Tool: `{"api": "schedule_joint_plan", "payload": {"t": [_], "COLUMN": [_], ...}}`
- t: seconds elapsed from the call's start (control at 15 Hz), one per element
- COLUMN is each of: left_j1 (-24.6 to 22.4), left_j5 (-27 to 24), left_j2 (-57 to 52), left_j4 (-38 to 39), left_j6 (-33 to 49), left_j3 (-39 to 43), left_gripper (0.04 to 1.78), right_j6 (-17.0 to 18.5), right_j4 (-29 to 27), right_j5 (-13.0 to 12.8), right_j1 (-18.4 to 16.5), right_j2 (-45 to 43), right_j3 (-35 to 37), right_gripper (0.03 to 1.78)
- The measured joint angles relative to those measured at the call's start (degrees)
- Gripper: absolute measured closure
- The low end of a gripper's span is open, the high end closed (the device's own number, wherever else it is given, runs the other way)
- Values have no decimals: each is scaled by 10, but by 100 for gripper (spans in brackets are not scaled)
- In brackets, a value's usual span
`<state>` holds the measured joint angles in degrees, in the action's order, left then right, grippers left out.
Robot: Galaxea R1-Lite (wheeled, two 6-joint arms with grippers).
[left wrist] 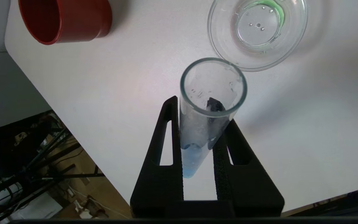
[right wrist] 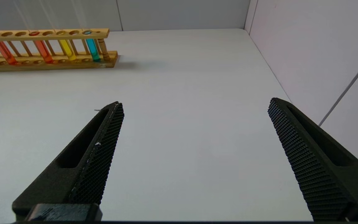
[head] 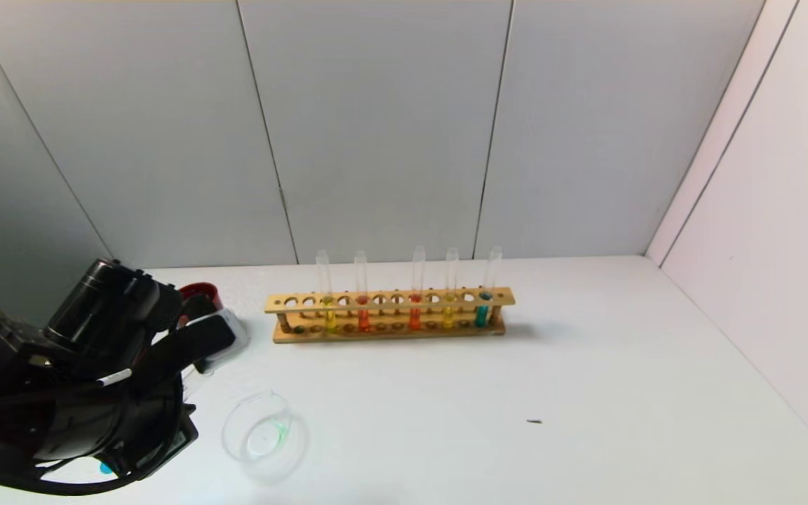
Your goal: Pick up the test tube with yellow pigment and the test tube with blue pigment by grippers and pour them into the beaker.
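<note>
My left gripper [left wrist: 194, 102] is shut on the test tube with blue pigment [left wrist: 208, 124]. Light blue liquid sits at the tube's rounded end, and its open mouth is towards the camera, close beside the rim of the beaker [left wrist: 256, 31]. The beaker [head: 260, 428] stands at the front left of the table with a green tinge at its bottom. In the head view my left gripper [head: 218, 337] is just left of the beaker. The test tube with yellow pigment [head: 329, 315] stands in the wooden rack [head: 390, 315]. My right gripper [right wrist: 196, 103] is open and empty above bare table.
A dark-red cup [left wrist: 64, 18] stands behind the beaker near the table's left edge. The rack also holds two orange-red tubes [head: 363, 315], an amber tube [head: 449, 312] and a teal tube [head: 482, 312]. Wall panels close off the back and right.
</note>
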<state>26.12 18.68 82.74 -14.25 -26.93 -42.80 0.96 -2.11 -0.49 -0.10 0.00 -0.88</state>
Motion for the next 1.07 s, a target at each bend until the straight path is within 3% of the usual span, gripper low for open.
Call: {"api": "schedule_joint_plan", "payload": {"t": [0.47,1.07], "left_j1": [15,41], "left_j5": [20,52], "left_j2": [97,170], "left_j4": [-4,-95], "left_j6": [-16,-28], "left_j3": [-5,-47], "left_gripper": [150,150], "right_j6": [0,0], "right_j4": [0,0], "right_j5": [0,0], "right_j1": [0,0], "right_j2": [0,0], "right_j3": [0,0], "right_gripper": [11,11]}}
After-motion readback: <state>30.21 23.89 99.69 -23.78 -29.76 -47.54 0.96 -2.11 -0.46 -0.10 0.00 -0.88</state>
